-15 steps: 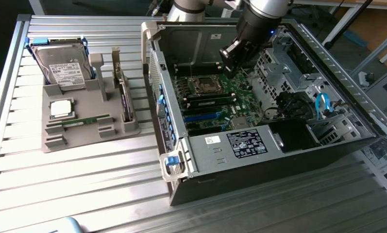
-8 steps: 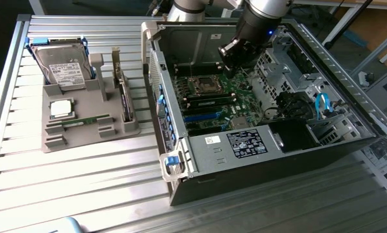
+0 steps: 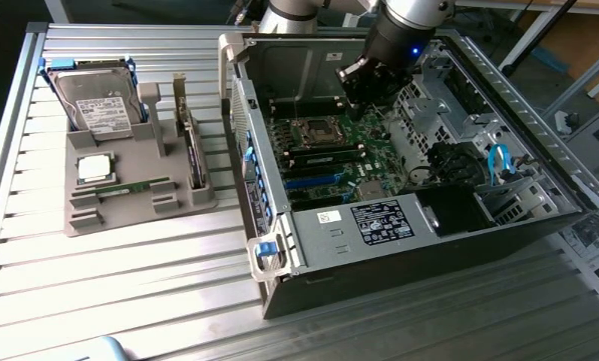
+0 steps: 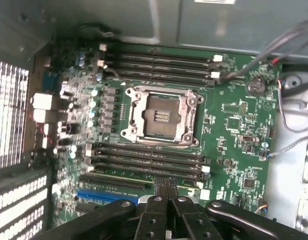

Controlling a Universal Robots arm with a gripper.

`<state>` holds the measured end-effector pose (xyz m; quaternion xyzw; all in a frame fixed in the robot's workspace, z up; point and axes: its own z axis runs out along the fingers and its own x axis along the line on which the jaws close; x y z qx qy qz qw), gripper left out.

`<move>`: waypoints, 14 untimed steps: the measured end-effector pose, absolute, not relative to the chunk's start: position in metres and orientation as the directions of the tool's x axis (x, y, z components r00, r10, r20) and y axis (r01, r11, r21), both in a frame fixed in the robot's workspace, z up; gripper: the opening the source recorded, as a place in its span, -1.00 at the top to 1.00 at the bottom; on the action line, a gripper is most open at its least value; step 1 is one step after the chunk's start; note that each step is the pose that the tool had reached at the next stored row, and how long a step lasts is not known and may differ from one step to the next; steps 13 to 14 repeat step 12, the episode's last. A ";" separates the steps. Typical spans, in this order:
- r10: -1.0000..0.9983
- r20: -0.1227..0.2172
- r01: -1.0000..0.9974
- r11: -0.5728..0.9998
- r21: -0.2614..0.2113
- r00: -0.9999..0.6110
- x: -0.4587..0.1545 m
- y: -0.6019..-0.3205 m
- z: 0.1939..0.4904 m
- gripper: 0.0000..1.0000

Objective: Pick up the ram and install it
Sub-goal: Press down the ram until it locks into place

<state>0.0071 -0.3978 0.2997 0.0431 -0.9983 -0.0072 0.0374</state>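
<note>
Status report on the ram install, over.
Hand shut, low over memory slots inside case. One ram lying on grey tray. No obstruction seen at slots.

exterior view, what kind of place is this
Probably a lab or workshop bench for robot PC assembly: an open computer case lies on a slatted aluminium table, beside a grey parts holder carrying a hard drive, with the gripper over the motherboard.

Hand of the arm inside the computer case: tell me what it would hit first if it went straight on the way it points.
Most likely the green motherboard, at the black memory slots beside the empty silver processor socket; the shut hand hangs just above them, though depth is unclear.
</note>
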 end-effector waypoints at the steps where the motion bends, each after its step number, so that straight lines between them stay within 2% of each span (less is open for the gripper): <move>1: -0.070 0.074 -0.069 0.997 0.018 -0.995 0.007 -0.398 0.300 0.79; 6: 0.004 0.074 0.006 1.000 0.018 -0.997 0.007 -0.398 0.299 0.79; 14: 0.008 0.074 0.009 1.000 0.018 -0.997 0.007 -0.398 0.299 0.79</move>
